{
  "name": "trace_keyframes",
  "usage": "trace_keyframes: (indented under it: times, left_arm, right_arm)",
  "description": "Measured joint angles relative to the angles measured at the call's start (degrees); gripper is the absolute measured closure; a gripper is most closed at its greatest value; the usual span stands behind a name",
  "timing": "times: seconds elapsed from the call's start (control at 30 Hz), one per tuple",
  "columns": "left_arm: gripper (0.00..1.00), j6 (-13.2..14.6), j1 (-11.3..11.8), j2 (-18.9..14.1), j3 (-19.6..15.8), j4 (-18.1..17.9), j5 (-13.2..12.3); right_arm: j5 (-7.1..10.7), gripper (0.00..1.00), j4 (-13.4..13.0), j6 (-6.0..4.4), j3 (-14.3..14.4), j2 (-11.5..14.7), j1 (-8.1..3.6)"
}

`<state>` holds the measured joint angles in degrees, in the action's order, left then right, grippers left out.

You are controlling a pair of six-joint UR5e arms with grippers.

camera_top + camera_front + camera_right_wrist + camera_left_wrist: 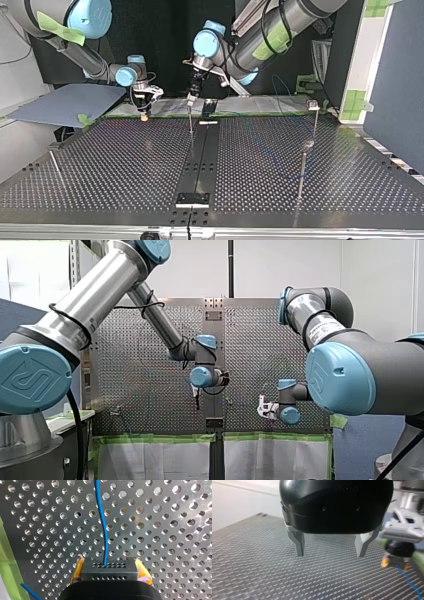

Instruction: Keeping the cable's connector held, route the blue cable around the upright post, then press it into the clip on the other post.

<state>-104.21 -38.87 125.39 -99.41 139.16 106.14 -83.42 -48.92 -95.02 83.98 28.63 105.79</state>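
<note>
While watching from the front, see left gripper (197,399) above table (140,390), right gripper (260,409) near it, apart. From the top, find thin post (190,124) just below left gripper. Through left wrist, note fingers (299,543) spread, empty. Through right wrist, see yellow pads (143,571) pinching connector (109,568), cable (102,522) running ahead over table.

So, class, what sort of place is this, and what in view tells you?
Likely a robotics lab workcell: two robot arms over a perforated metal table, thin upright posts on it, green tape along its edge.

Perforated table (125,165) (dark centre rail (200,155)) bears upright posts (302,172).
</note>
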Motion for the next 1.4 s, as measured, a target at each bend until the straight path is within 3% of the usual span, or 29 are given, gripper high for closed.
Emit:
trace_keyframes:
  times: [0.23,0.73,1.4]
  left_arm:
    - [0.0,-2.85,-0.19,-4.47,-4.45,-2.67,4.47]
    - [0.0,-3.28,-0.67,-13.68,-13.67,-3.73,13.28]
    - [0.0,-4.08,-0.27,-25.41,-25.41,-4.71,13.81]
  right_arm:
    - [0.15,1.0,0.09,-0.15,0.0,-0.01,0.01]
    - [0.57,1.0,0.12,-0.37,0.03,-0.07,0.0]
    - [0.7,1.0,0.93,-0.96,0.01,-0.13,-0.29]
